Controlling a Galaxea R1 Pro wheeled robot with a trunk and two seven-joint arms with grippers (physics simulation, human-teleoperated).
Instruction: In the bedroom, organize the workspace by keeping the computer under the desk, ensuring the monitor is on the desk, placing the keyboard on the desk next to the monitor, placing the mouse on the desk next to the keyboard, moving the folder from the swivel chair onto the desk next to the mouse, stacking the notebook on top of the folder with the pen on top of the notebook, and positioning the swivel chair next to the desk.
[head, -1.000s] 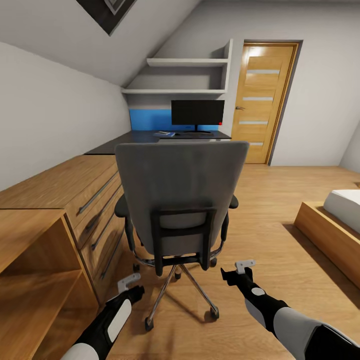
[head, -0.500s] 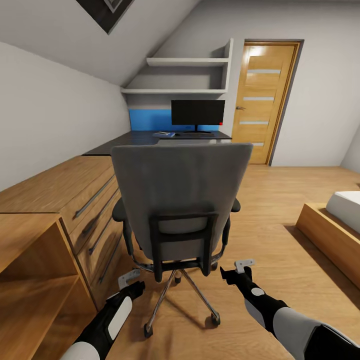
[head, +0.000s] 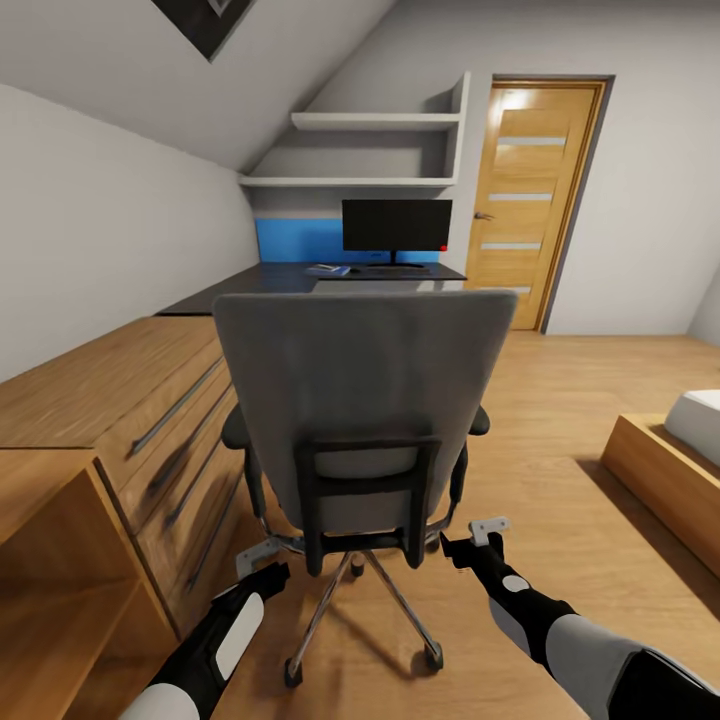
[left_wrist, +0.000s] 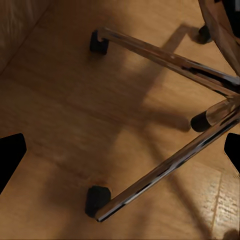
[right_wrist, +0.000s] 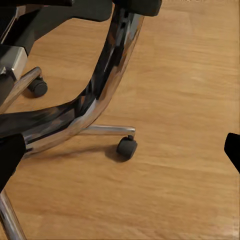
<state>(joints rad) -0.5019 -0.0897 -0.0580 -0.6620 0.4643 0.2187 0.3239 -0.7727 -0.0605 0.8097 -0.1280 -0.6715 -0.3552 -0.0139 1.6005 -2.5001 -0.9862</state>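
Note:
The grey swivel chair (head: 365, 390) stands right in front of me with its back toward me, its chrome base (left_wrist: 165, 170) and a castor (right_wrist: 127, 147) close to my hands. Low at the chair's left, my left gripper (head: 264, 562) is open and holds nothing. My right gripper (head: 470, 540) is open at the chair's right, beside the chrome frame (right_wrist: 105, 85). Beyond the chair lies the black-topped desk (head: 290, 280) with the monitor (head: 396, 225), the keyboard (head: 388, 268) before it and the blue folder (head: 328, 268) to its left. The seat is hidden by the backrest.
Light-wood drawer cabinets (head: 120, 420) run along the left wall up to the desk. A wooden door (head: 530, 200) is at the back right, and a bed frame (head: 660, 480) is on the right. Wood floor (head: 560, 400) lies open right of the chair.
The whole view has advanced toward the chair, which now looks larger and nearer. Both grippers keep their place in the picture and stay open.

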